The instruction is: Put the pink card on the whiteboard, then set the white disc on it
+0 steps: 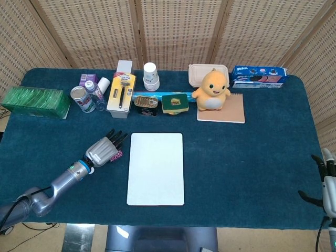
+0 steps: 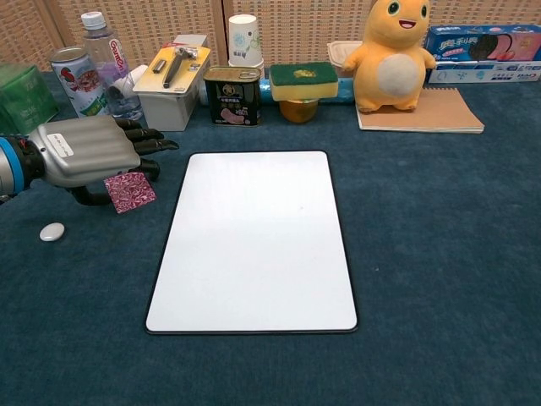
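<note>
The pink patterned card (image 2: pixel 131 192) lies on the blue cloth just left of the whiteboard (image 2: pixel 254 241). My left hand (image 2: pixel 89 152) hovers over the card's upper left corner, its dark fingers (image 2: pixel 152 145) stretched toward the board and its thumb low beside the card; whether it touches the card is unclear. The white disc (image 2: pixel 51 231) lies on the cloth to the left, below the wrist. In the head view the left hand (image 1: pixel 104 149) covers most of the card (image 1: pixel 117 155) beside the whiteboard (image 1: pixel 156 168). My right hand (image 1: pixel 328 184) sits at the table's far right edge, fingers apart and empty.
Along the back stand a green box (image 1: pixel 35 102), a can (image 1: pixel 80 97), a bottle (image 1: pixel 94 93), a razor pack (image 1: pixel 121 90), a paper cup (image 1: pixel 150 76), a tin (image 1: pixel 146 102), a sponge (image 1: pixel 175 102), a yellow plush on a notebook (image 1: pixel 212 90) and a biscuit box (image 1: pixel 258 76).
</note>
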Motion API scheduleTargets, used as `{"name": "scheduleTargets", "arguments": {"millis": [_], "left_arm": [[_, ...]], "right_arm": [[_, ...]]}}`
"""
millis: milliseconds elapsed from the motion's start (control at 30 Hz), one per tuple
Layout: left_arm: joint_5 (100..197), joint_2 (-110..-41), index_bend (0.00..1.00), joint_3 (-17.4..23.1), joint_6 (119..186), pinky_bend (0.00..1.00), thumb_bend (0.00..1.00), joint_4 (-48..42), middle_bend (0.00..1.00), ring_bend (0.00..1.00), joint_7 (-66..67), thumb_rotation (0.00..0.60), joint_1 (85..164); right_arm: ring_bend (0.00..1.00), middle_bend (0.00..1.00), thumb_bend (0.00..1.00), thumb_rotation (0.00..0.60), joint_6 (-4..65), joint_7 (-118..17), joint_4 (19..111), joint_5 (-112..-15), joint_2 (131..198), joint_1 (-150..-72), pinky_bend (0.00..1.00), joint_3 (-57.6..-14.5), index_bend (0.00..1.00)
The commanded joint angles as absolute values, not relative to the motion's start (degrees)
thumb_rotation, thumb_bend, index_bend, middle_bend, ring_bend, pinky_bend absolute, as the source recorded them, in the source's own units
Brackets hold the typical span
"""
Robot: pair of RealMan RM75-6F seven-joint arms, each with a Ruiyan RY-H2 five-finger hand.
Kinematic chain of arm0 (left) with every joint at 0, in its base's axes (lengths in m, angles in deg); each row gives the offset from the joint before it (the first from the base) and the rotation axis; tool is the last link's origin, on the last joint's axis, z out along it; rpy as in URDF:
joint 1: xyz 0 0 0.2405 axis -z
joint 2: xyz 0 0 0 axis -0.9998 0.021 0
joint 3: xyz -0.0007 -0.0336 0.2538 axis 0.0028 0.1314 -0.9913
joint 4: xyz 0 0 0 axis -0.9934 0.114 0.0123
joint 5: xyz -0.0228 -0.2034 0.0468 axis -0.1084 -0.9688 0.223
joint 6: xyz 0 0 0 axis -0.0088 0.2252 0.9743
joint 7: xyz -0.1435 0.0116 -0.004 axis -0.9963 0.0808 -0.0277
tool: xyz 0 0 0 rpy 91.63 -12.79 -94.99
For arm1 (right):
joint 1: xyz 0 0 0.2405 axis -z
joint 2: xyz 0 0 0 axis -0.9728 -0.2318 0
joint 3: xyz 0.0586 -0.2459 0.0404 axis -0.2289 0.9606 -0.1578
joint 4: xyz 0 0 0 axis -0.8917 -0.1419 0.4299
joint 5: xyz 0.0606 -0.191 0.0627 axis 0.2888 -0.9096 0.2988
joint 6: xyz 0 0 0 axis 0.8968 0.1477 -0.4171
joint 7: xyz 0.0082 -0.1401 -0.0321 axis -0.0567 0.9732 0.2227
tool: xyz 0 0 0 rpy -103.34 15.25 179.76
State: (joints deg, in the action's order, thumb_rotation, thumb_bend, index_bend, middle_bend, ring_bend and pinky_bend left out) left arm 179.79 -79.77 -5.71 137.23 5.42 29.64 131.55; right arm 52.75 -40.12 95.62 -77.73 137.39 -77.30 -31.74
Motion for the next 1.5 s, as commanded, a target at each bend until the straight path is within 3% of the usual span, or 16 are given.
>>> {"name": "scheduleTargets", "arguments": {"millis": [33, 733, 1100, 1500], "left_arm": [[179.7, -79.8, 0.41, -5.9, 137.5, 0.15, 0.22, 5.2, 0.00, 0.00, 29.5, 0.600, 131.6], [178.4, -77.7, 0.43, -6.0, 140.0, 0.15, 0.23, 3.2, 0.00, 0.00, 31.4, 0.600, 131.5], [180.9, -74.7, 0.43, -3.7, 143.2, 0.16, 0.23, -6.3, 0.00, 0.00, 34.0, 0.600, 134.1], [190.2, -78.5, 0.43, -7.2, 142.5, 0.19, 0.22, -6.2, 0.00, 0.00, 37.7, 0.600, 138.2]], "right_arm": [[0.00, 0.00, 0.00, 0.600, 52.7, -40.1, 95.6, -77.7, 137.4, -77.3, 0.00, -31.7, 0.12], [0.00, 0.00, 0.00, 0.600, 52.8, -40.0, 95.8, -77.8, 137.4, -77.3, 0.00, -31.6, 0.12], [0.00, 0.00, 0.00, 0.600, 52.6, -40.1, 95.9, -77.6, 137.3, -77.3, 0.00, -31.6, 0.12], [0.00, 0.00, 0.00, 0.600, 52.6, -41.1, 96.0, -77.6, 136.8, -77.3, 0.00, -31.7, 0.12]]}}
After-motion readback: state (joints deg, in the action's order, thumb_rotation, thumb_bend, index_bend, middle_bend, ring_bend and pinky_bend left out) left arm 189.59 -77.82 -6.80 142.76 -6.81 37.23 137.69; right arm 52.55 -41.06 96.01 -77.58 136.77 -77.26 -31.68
